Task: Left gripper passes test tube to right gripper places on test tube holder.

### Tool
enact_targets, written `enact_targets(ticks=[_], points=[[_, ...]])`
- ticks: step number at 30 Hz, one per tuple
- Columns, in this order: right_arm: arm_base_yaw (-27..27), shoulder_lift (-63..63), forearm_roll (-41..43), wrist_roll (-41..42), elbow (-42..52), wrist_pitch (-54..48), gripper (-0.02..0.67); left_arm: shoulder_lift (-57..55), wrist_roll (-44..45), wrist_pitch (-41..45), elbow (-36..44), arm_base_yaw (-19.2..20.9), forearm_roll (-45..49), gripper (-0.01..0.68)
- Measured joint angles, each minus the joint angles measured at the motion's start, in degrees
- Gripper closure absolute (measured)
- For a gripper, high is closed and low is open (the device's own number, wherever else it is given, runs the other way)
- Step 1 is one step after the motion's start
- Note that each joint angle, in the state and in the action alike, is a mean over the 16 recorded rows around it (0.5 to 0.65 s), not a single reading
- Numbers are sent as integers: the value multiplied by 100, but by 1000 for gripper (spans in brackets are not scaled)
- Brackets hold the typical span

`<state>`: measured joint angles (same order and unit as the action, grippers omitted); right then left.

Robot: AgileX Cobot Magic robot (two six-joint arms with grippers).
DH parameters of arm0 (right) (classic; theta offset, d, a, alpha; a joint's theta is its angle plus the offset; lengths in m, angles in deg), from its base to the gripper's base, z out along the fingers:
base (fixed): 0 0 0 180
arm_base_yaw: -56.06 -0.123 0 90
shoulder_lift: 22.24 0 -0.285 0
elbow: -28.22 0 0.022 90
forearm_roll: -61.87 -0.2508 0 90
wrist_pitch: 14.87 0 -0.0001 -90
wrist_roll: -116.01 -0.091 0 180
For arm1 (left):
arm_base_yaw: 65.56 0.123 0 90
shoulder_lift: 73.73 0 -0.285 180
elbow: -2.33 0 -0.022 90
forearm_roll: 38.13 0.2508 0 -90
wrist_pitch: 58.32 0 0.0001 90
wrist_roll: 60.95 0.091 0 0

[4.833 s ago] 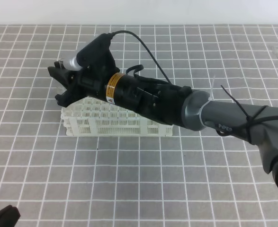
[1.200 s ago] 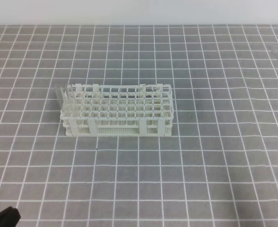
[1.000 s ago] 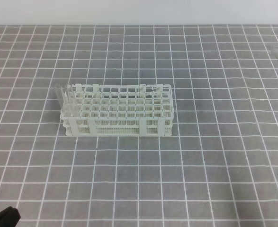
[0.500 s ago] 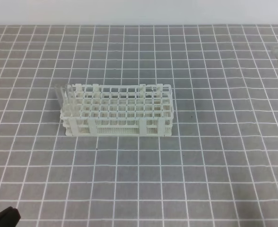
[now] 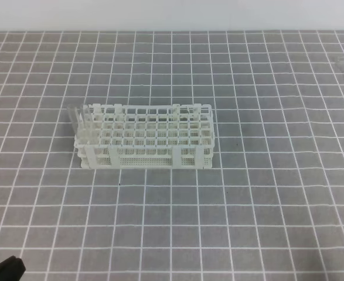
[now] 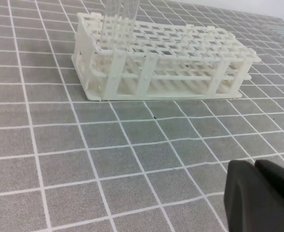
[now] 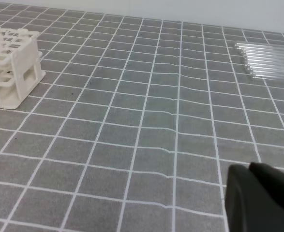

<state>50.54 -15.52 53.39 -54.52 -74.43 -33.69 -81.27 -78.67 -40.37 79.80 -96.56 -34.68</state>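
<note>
Two grippers sit withdrawn and empty, so you are looking at the close of the job rather than its middle. Your test tube holder stands on the grey gridded mat, and the test tube stands upright in a hole at the holder's far-left end, its rim poking above the lattice. From the left wrist view the same tube rises out of the near corner of the rack, running off the top edge of the picture. It is nearly see-through, so I would not swear from these views whether one tube or more stands there.

Your left gripper rests low over the mat, well apart from the rack, jaws clenched together with nothing between them. Your right gripper is likewise pressed closed and bare, off to the right side, with the rack's end at the far left of its view.

Judging by this, the placing step looks done. A row of spare tubes lies on the mat at the far right. If you mean to run another, your left gripper must first part its jaws and travel across to that row.
</note>
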Motion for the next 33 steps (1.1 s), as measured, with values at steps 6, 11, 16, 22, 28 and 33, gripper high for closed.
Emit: enact_targets(ticks=[6, 11, 16, 22, 28, 33], points=[[0, 1, 8, -4, 0, -16, 662, -2, -1, -2, 9, 0, 1, 674], [0, 4, 2, -7, 0, -16, 662, -2, 0, 4, 4, 0, 2, 674], [0, 7, -2, -10, 0, -16, 662, -4, 8, 1, 9, 20, 25, 674], [0, 9, -5, -10, 0, -16, 662, -1, 83, -47, 0, 500, 38, 675], [0, 9, -5, -10, 0, -14, 663, 3, 512, -131, -4, 1486, 49, 675], [0, 9, -5, -10, 0, -7, 663, 3, 908, -118, -13, 2328, -17, 675]])
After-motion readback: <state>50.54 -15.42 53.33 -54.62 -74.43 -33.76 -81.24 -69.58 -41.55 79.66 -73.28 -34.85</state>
